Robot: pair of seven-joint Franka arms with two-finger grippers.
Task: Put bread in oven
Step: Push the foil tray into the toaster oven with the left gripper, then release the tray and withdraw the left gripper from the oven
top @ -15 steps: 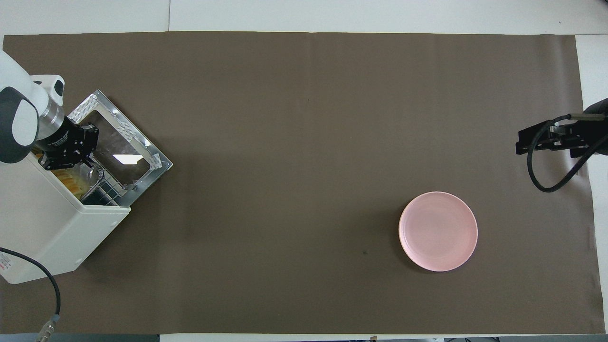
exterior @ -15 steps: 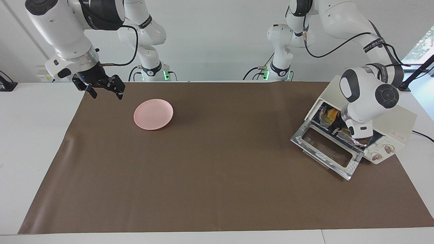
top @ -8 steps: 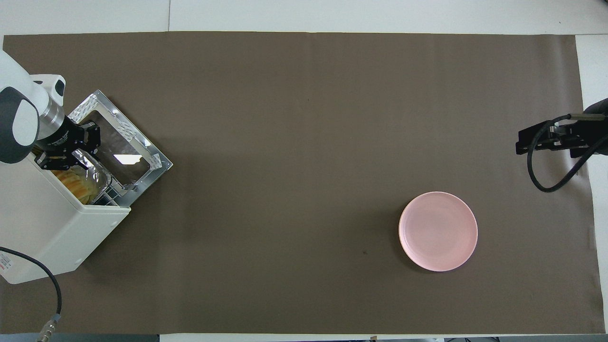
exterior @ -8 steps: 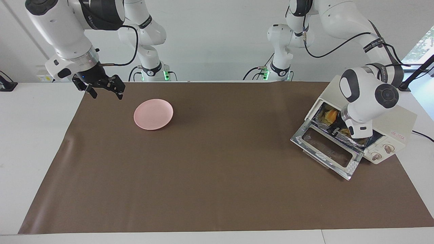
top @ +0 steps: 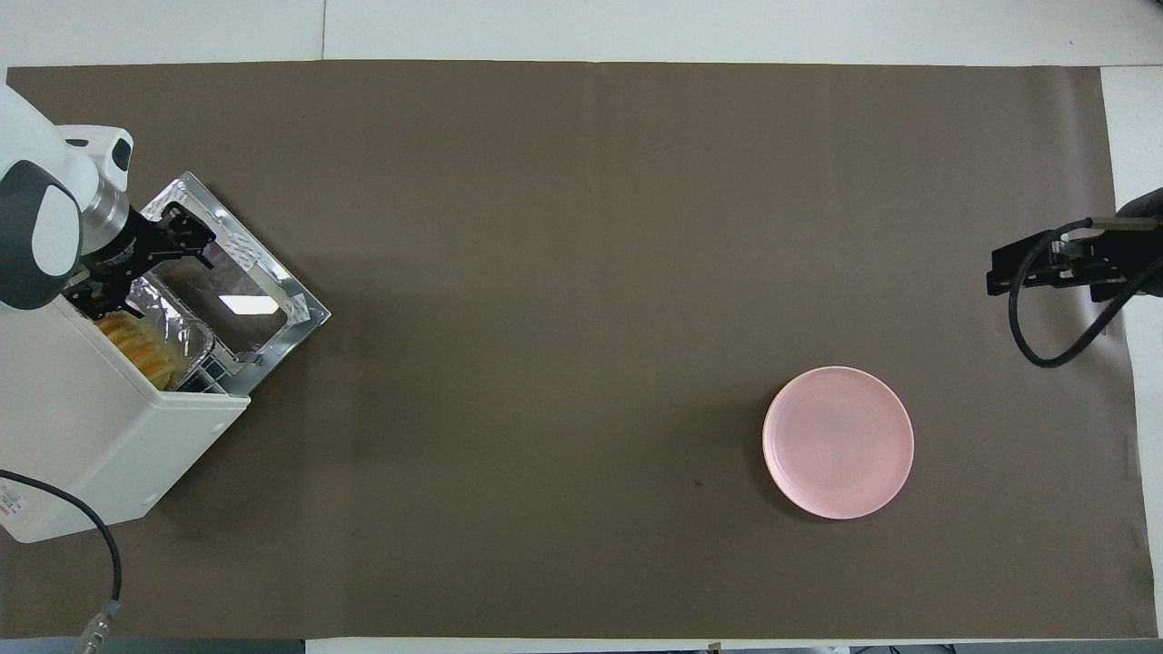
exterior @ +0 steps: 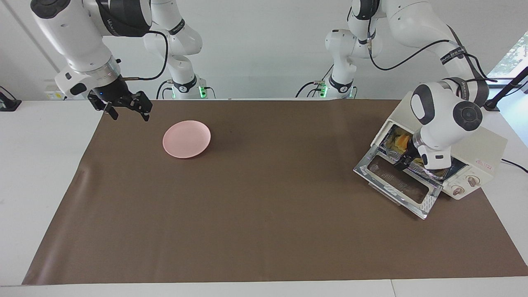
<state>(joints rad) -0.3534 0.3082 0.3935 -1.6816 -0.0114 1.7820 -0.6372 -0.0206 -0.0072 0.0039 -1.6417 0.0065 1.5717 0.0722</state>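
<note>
At the oven's mouth, your left gripper point(top: 136, 263) hangs over the hinge end of the dropped glass door, fingers spread wide and holding nothing; one fingertip point(top: 195, 238) sits over the door's glass, the other over the crinkled foil tray point(top: 173, 320). From the facing view you cannot tell whether either tip touches anything, since the wrist covers them. Just beside that gripper, inside the oven point(exterior: 478, 148), you can see the bread point(top: 136, 343): a golden-yellow loaf with ridged, slice-like segments, lying in the foil tray with part of it under the oven's roof. In the facing view it shows as a yellow patch point(exterior: 399, 141) deep in the cavity. That oven stands at the left arm's end of the table, door point(exterior: 398, 180) fully down on the brown mat point(exterior: 264, 206). Well apart, toward the right arm's end, a pink plate point(exterior: 186, 139) lies bare on the mat. Your right gripper point(exterior: 126, 110) waits in the air near the middle of the mat's right edge, fingers spread, carrying nothing.
</note>
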